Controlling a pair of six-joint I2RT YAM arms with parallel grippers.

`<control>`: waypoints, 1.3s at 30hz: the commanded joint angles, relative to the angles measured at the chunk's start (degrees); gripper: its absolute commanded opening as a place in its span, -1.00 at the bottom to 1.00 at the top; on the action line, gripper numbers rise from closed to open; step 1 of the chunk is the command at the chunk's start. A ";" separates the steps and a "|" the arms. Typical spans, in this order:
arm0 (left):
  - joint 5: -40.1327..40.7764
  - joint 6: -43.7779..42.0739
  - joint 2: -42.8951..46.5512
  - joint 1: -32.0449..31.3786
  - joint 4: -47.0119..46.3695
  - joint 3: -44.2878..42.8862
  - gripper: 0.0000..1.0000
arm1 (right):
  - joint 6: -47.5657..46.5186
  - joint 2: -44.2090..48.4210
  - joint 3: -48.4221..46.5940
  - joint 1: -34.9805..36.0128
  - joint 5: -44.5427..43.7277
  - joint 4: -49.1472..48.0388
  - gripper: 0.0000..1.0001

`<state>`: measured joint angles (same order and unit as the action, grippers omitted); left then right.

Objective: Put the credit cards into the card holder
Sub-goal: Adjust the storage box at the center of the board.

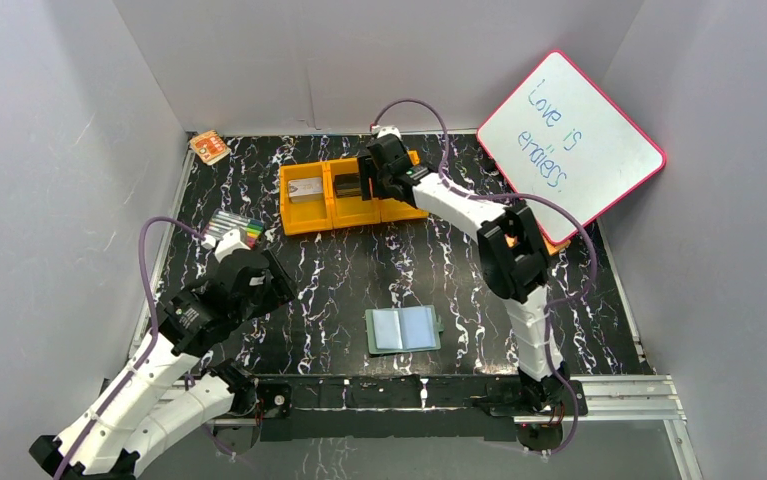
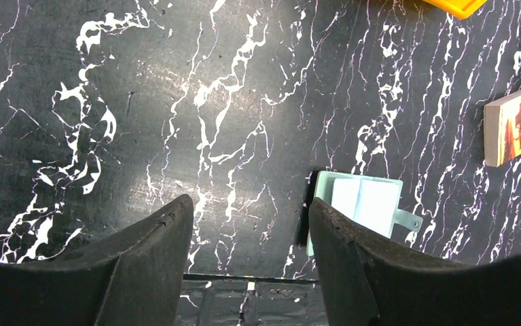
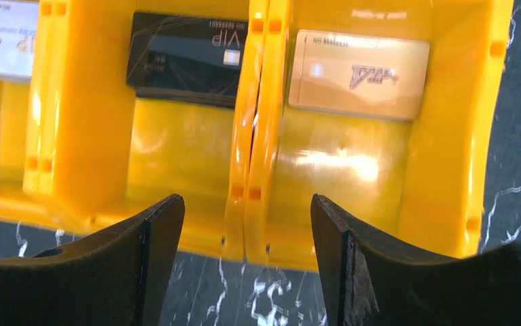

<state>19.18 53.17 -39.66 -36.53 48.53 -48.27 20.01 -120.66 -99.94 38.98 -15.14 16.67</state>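
**Top external view: right gripper (image 1: 371,180) hangs over credit cards (image 1: 347,185) in orange tray (image 1: 304,222)**

Top external view: The card holder (image 1: 404,329) lies open and flat on the dark marbled bench (image 1: 339,270), near the arm bases and well apart from the tray at the far side. A silver card (image 1: 305,189) sits in the tray's left compartment and a black card in the middle one. The right arm hides the third compartment.

Left wrist view: The left gripper (image 2: 250,210) hangs above bare bench, jaws apart and nothing between them. The card holder shows just past its right finger, pale blue pockets facing up and the snap tab pointing right.

Right wrist view: The right gripper's jaws stand wide and empty on the near side of the tray, roughly in line with the divider between the middle and right compartments. The black card and a tan card (image 3: 358,73) rest at the far ends of those compartments, well beyond the fingertips. Whether they lie flat or lean on the back wall cannot be told.

The cards look light, stiff, thin and glossy, so they are likely to slip. A pinch across an exposed edge seems the best hold, though the tray walls will crowd the fingers.
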 commanded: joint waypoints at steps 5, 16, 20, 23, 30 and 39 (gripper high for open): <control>1.76 -1.74 -0.08 0.28 2.41 0.50 0.22 | -4.86 -7.44 -10.75 0.05 -2.68 5.67 0.36; 0.61 -2.96 0.45 0.24 0.71 1.19 0.23 | -7.58 -5.44 -5.21 -0.04 -4.01 4.64 -0.10; 0.27 -3.16 0.83 0.27 0.43 1.34 0.23 | -9.64 -2.33 -0.53 -0.52 -3.95 2.31 -0.17; -0.05 -3.38 0.72 0.24 0.27 1.38 0.23 | -11.30 0.55 3.47 -1.32 -3.54 0.81 -0.22; -0.76 -3.88 -0.30 0.26 -0.43 1.59 0.23 | -17.92 8.12 15.36 -2.12 -3.36 -3.29 -0.31; -3.63 -3.56 -2.91 0.24 -5.46 4.56 0.23 | -26.88 15.79 25.60 -2.60 -5.83 -5.57 -0.34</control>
<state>17.56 50.04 -41.12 -36.53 45.71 -45.25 2.76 -109.73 -76.79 36.62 -16.36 13.67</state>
